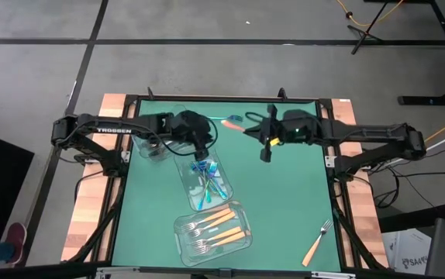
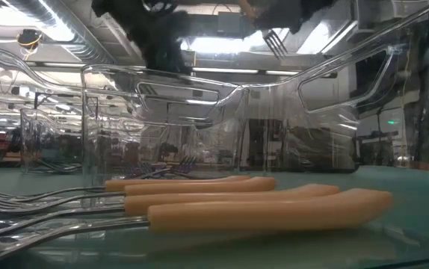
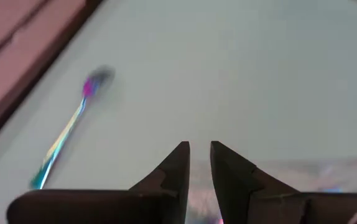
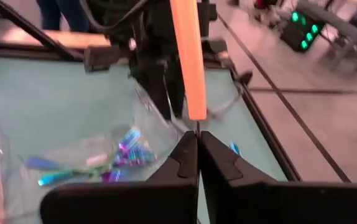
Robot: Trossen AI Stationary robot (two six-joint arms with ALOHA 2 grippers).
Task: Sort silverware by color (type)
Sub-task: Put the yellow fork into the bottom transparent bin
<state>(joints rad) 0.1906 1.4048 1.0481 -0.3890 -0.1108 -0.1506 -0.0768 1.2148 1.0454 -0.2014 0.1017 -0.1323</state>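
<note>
The right tool is pinched shut on the thin metal end of an orange-handled fork, carrying it in the air over the far middle of the bench; in the low view its tines show up near the ceiling lights. The left tool hangs over the far end of the middle clear container, its fingers slightly apart with nothing between them that I can see. That container holds the iridescent pieces; the near container holds orange-handled forks; a third clear container sits under the left arm, its contents hidden. One more orange-handled fork lies loose at the near right of the bench, and a lone iridescent utensil lies on the mat by the wooden edge. The main risk, as I judge it, is the narrow hold: the fork is gripped at one end only, so it could pivot or slip during transfer and fall outside the near container, or into the iridescent one it must pass. The two arms are also close together, so a careless path could bump them. The surface is a green mat framed in wood; around it are grey floor, cables, and a person's legs beyond the bench.
</note>
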